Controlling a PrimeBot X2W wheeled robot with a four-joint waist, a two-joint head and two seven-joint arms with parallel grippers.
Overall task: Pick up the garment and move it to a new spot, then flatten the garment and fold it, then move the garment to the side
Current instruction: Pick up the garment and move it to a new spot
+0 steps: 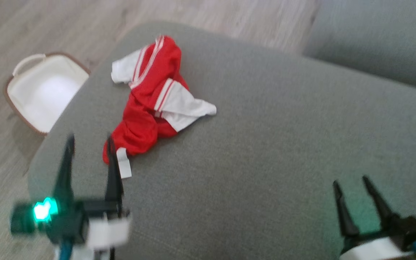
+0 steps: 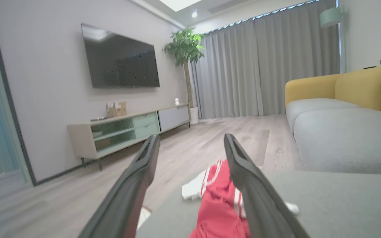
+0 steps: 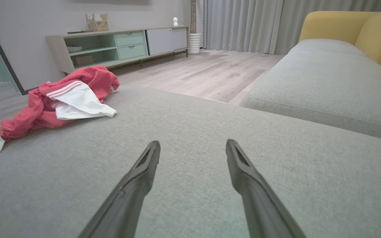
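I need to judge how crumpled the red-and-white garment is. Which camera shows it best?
The head view: the garment lies bunched on the grey cushion, seen from above, though blurred. The right wrist view shows it whole but side-on and low. In the left wrist view a finger of the left tool hides part.

Bare grey cushion right of crumpled garment

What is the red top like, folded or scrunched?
Scrunched. The garment lies in a rumpled heap on the grey cushion, white sleeves sticking out.
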